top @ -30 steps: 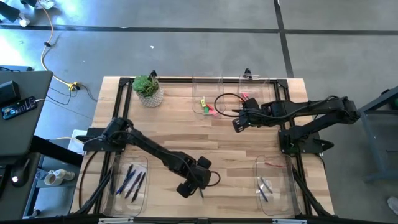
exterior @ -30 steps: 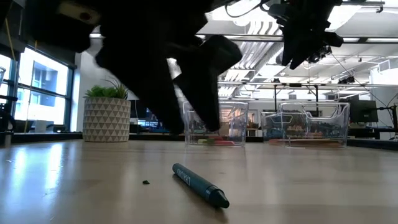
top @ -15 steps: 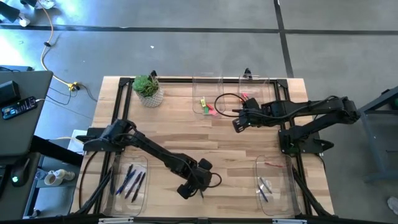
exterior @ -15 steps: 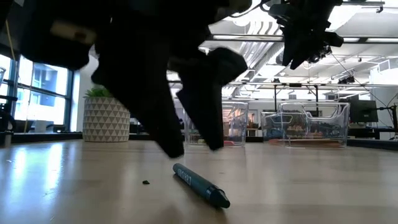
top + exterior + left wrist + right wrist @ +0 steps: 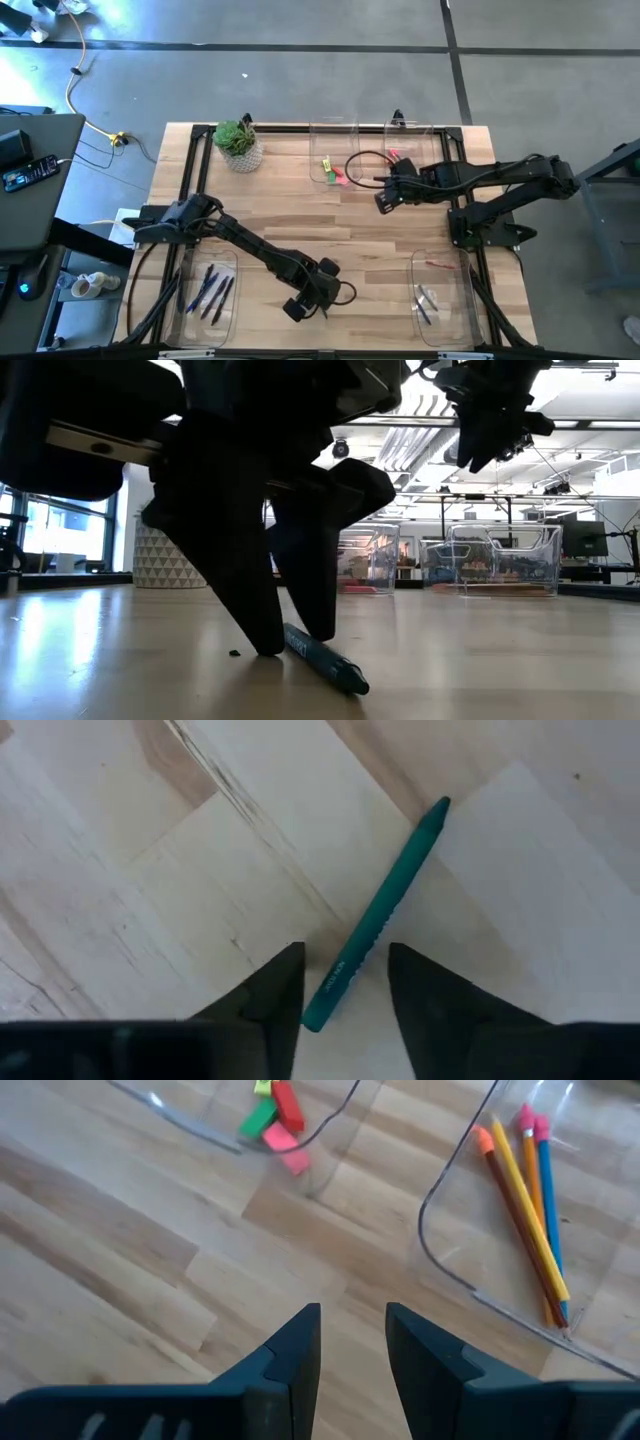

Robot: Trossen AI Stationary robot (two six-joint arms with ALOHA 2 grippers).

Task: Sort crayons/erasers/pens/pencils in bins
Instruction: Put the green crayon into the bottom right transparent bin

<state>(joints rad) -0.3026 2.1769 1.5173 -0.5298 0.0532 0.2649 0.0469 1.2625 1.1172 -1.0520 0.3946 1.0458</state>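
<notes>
Left gripper (image 5: 345, 990) is down on the table (image 5: 400, 235) near the front edge, its parted fingers (image 5: 240, 580) straddling the teal crayon's (image 5: 378, 915) blunt end, not yet clamped. Right gripper (image 5: 352, 1345) hangs empty and parted above the table just in front of the back bins (image 5: 440, 1240)

You have a potted plant (image 5: 238, 144) at the far left corner of the wooden desk (image 5: 300, 215), a green leafy tuft in a white pot with a triangle pattern. In the low view only a part of that pot (image 5: 165, 560) shows. Off the desk to the left stands a dark side table (image 5: 30, 190) with a remote-like device (image 5: 28, 172) lying on it. A yellow cable (image 5: 78, 80) runs across the grey floor (image 5: 300, 80) toward the desk's far left corner. Beyond the desk, the low view shows you a room with large windows (image 5: 60, 510) on the left and a monitor (image 5: 585, 540) on the far right.
</notes>
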